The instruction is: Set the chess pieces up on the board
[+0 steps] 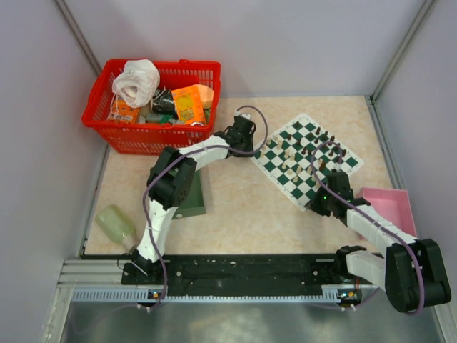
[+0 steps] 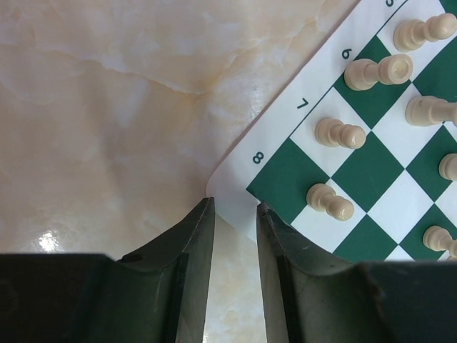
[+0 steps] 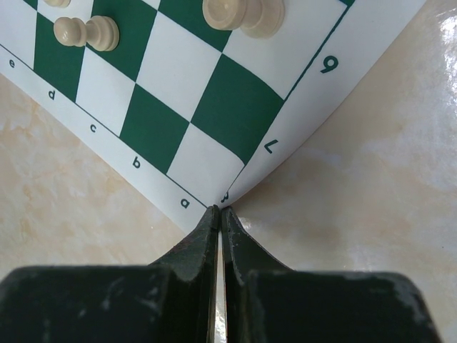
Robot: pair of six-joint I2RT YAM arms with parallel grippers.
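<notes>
Board corners are my business at this moment, not pieces. The board (image 1: 284, 180) lies turned like a diamond on the table (image 1: 235, 207), right of centre. Cream pieces (image 2: 341, 133) and dark pieces (image 1: 330, 143) stand on it. I judge that I'm taking hold of it at two corners to square it up or shift it, pieces and all.

My right gripper (image 3: 220, 211) has its fingers pressed together at the near corner. The corner curls up off the table into the fingertips, so I read that as a pinch on the board. My left gripper (image 2: 234, 214) sits at the left corner with a narrow gap between its fingers. The tip of the white border lies in that gap, not clamped.

Next, the left fingers need to come together on that border. Then both arms must move as one, low and slow, keeping the board flat. Any tug or tilt could topple the pieces.

Only the overhead view shows both arms on neighbouring corners, and the dark pieces on the far half. It tells me nothing about the fingers. The left wrist view alone shows the gap. The right wrist view alone shows the lifted, curled corner.
</notes>
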